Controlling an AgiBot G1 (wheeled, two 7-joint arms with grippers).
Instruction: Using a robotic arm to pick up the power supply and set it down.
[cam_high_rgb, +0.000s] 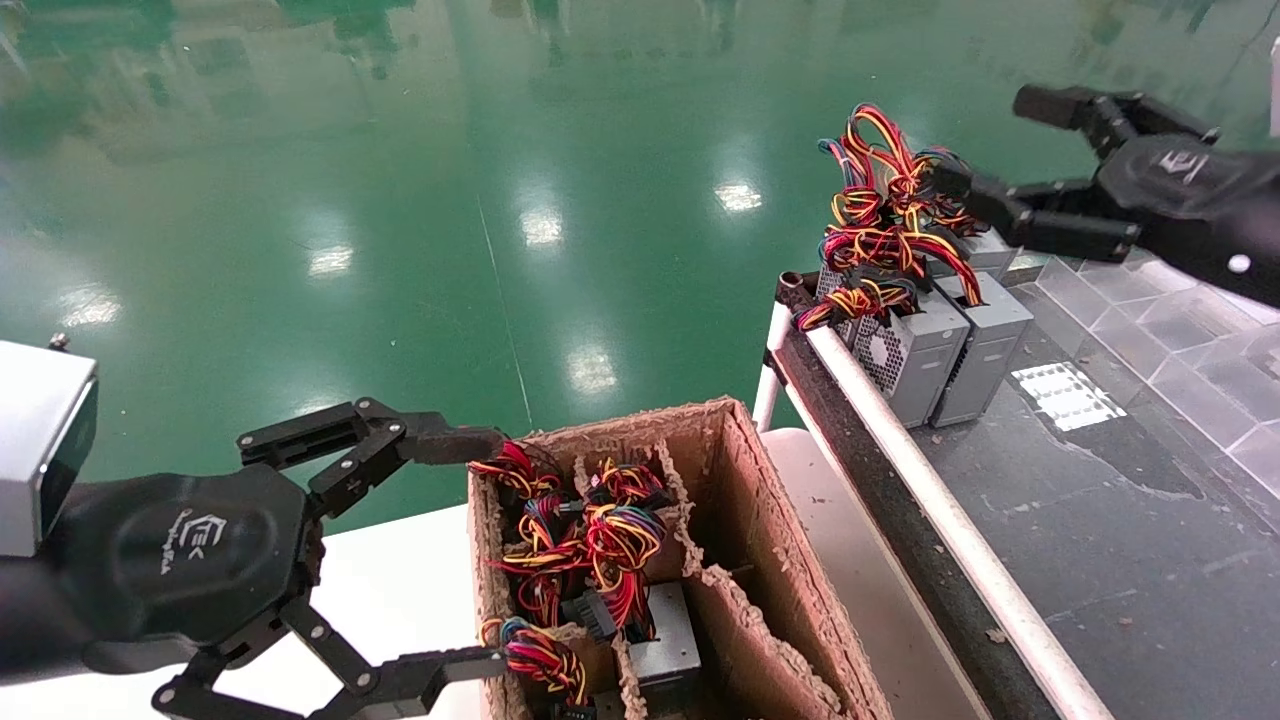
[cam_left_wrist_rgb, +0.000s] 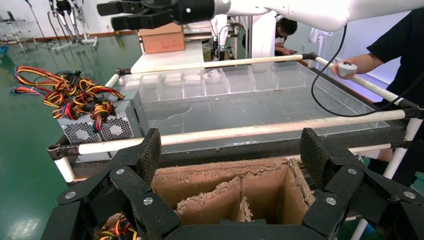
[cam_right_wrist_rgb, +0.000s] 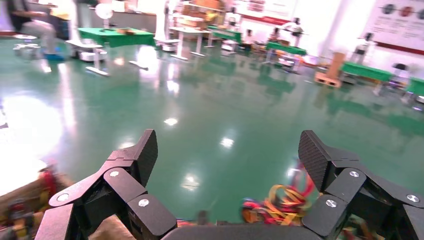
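Green glossy floor behind; dark-topped table (cam_high_rgb: 1100, 560) at right, cardboard box (cam_high_rgb: 745, 520) with dividers at near centre. Four power supplies (cam_high_rgb: 915, 350) are stood at the table's far left corner, wire bundles on top. More power supplies are seen inside the box. Right gripper (cam_high_rgb: 995, 150) is held spread wide, empty, just beside those wires. Left gripper (cam_high_rgb: 455, 555) is held wide open, empty, at the box's left edge.

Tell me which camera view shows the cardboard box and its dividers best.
The head view: the cardboard box is seen from above, with dividers and wire bundles inside. The left wrist view shows only its far compartments between the left gripper fingers. The right wrist view does not show it clearly.
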